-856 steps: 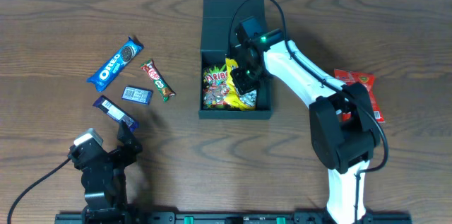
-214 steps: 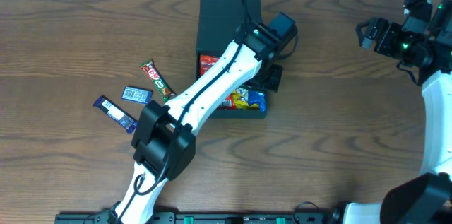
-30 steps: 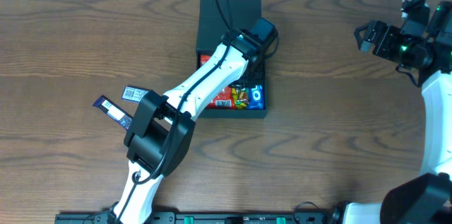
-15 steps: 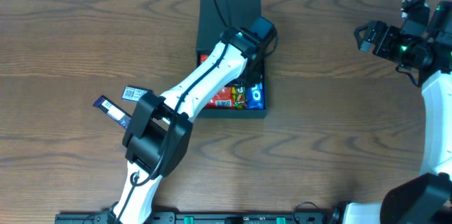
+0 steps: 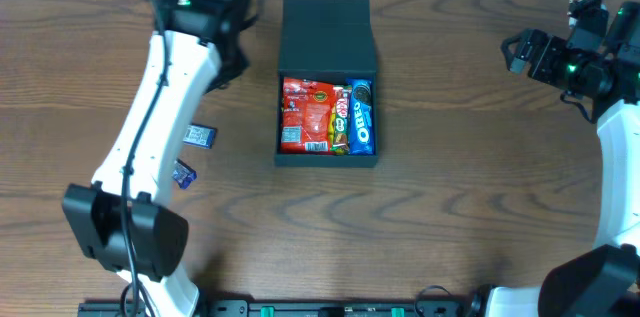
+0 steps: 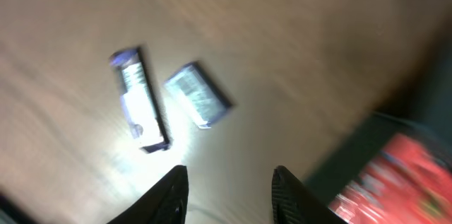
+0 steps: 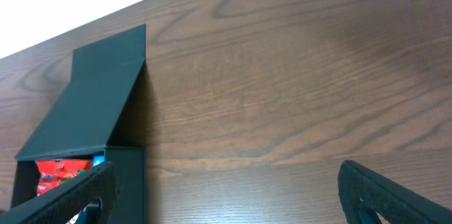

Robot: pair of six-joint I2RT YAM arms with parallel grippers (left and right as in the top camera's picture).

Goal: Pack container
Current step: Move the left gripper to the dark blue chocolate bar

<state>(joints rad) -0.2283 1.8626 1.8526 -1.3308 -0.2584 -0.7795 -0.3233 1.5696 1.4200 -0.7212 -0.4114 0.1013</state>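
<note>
The dark teal container stands mid-table with its lid folded back. Inside lie a red packet, a KitKat bar and a blue Oreo pack. My left gripper hangs left of the container, above the table. In the blurred left wrist view it is open, with bare table between its fingers. My right gripper is far off at the right edge. It stands wide open and holds nothing, facing the container.
A small blue packet and a dark blue bar lie on the table left of the container, partly under my left arm. In the left wrist view the bar and the packet lie side by side.
My left arm has swung out of the container to the upper left, its jaws now part open. The box's contents are now uncovered. The right arm had already moved out to the right edge.
</note>
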